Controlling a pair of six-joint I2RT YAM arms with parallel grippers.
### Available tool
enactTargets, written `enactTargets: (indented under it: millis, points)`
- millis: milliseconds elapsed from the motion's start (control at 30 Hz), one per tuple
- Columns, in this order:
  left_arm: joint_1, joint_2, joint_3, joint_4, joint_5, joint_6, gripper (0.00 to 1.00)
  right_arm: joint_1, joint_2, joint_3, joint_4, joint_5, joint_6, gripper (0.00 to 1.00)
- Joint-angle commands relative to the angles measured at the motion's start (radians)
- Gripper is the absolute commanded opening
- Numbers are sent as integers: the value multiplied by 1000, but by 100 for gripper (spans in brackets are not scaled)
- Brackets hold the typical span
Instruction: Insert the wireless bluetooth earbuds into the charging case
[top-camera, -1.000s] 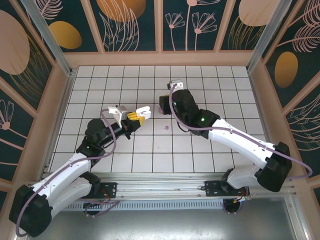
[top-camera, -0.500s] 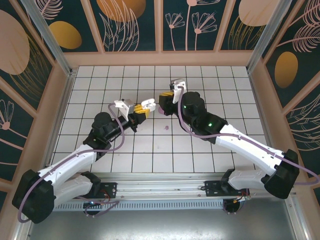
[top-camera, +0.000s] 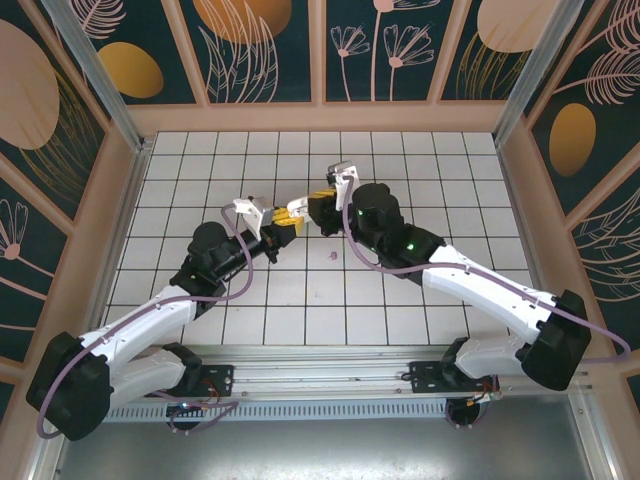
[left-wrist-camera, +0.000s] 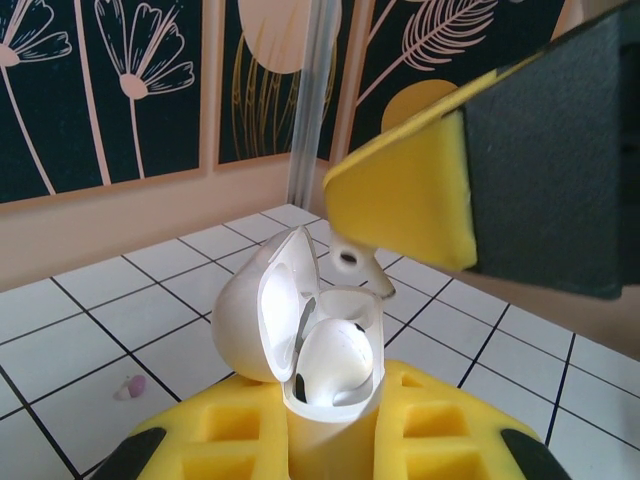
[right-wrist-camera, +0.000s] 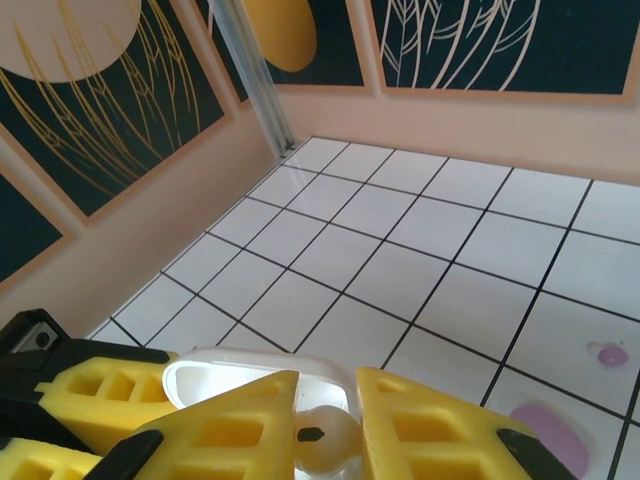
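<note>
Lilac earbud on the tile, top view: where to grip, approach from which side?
Pinch the lilac earbud across its rounded body, probably straight down from above: it lies low on the tiled floor, nothing touching it. Stem direction is too small to tell.

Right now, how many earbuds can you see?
3. One white earbud sits in the open case; a second white earbud is held in the right pincer; a lilac earbud lies on the tiles. More may be hidden.
</note>
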Motion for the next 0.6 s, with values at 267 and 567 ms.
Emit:
enactTargets:
  millis: [267,567]
  points:
    - [-6,-17,26,34,12,-6,0,4,6,30,37,-30,9,20]
    - [-7,-16,27,33,12,-20,0,3,-10,30,67,-3,16,20]
